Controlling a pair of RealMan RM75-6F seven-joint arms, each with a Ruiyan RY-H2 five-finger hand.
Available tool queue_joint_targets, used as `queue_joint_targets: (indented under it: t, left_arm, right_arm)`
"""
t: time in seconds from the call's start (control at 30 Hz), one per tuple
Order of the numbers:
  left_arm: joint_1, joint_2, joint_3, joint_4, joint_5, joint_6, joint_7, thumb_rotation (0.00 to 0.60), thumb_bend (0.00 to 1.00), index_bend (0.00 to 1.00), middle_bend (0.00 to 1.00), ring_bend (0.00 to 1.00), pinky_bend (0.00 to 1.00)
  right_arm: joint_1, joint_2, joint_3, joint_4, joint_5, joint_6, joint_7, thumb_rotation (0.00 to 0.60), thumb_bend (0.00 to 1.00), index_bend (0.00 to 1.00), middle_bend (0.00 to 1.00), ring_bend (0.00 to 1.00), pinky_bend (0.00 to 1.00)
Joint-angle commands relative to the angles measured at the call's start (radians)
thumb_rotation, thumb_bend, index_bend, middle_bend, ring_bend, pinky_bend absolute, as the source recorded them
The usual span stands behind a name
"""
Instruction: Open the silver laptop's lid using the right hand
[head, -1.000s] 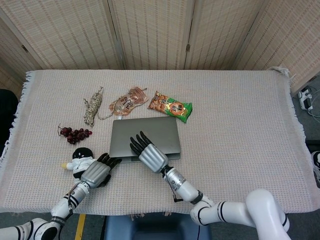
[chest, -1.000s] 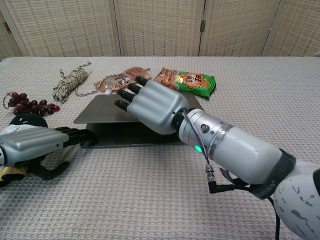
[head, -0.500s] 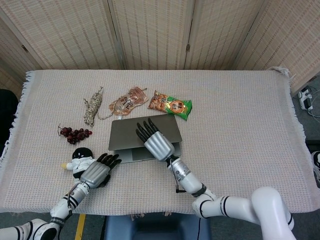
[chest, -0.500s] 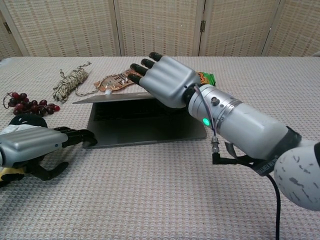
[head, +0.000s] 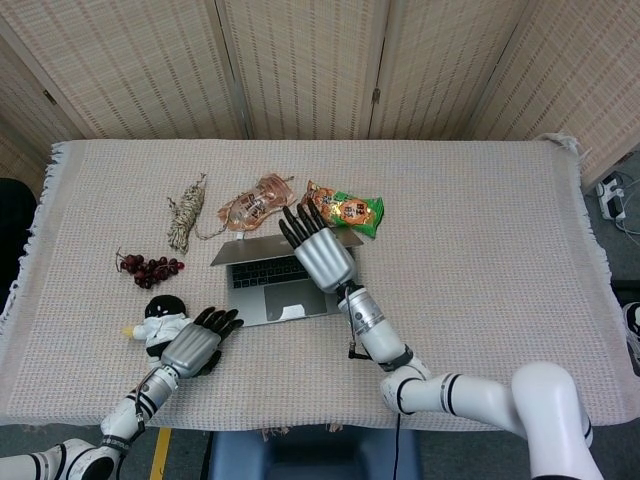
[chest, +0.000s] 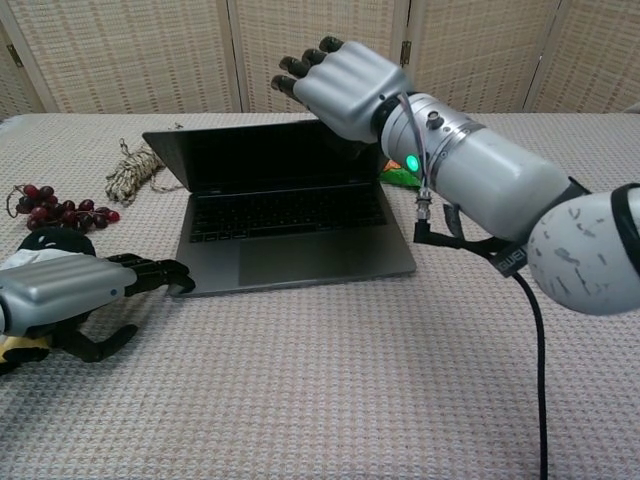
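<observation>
The silver laptop (head: 262, 283) (chest: 285, 240) stands partly open in the middle of the table, its keyboard and dark screen (chest: 260, 160) showing. My right hand (head: 320, 255) (chest: 345, 80) holds the lid's top right edge. Its fingers stretch out straight above the lid, and the thumb sits on the screen side. My left hand (head: 192, 346) (chest: 60, 290) rests on the cloth at the front left and holds nothing. Its fingertips reach the laptop's front left corner.
A small doll (head: 160, 318) (chest: 45, 243) lies by my left wrist. Grapes (head: 150, 267) (chest: 55, 205) and a rope bundle (head: 184, 212) (chest: 135, 165) lie left of the laptop. An orange pouch (head: 255, 203) and a green snack bag (head: 355, 208) lie behind it.
My right hand rose and swung back with the lid, taking the laptop from nearly closed to partly open, still leaning forward. The left hand stayed put.
</observation>
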Motion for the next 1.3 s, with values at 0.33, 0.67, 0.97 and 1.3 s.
queue_joint_targets:
  t: [0.33, 0.67, 0.97, 1.3]
  left_arm:
    - [-0.002, 0.003, 0.005, -0.012, 0.000, 0.009, 0.011, 0.600, 0.69, 0.06, 0.05, 0.00, 0.00]
    - [-0.003, 0.008, 0.007, -0.023, -0.006, 0.015, 0.022, 0.600, 0.69, 0.06, 0.05, 0.00, 0.00]
    - [-0.003, 0.010, 0.010, -0.029, -0.007, 0.019, 0.026, 0.600, 0.69, 0.06, 0.05, 0.00, 0.00]
    - [-0.004, 0.013, 0.012, -0.037, -0.013, 0.022, 0.032, 0.600, 0.69, 0.06, 0.05, 0.00, 0.00]
  right_arm:
    - [0.072, 0.004, 0.055, 0.091, 0.086, -0.028, 0.026, 0.600, 0.57, 0.00, 0.00, 0.00, 0.00]
    - [0.127, 0.006, 0.081, 0.165, 0.143, -0.033, 0.036, 0.600, 0.57, 0.00, 0.00, 0.00, 0.00]
    - [0.161, -0.001, 0.089, 0.239, 0.197, -0.046, 0.043, 0.600, 0.57, 0.00, 0.00, 0.00, 0.00]
    - [0.208, -0.017, 0.100, 0.346, 0.238, -0.084, 0.084, 0.600, 0.57, 0.00, 0.00, 0.00, 0.00]
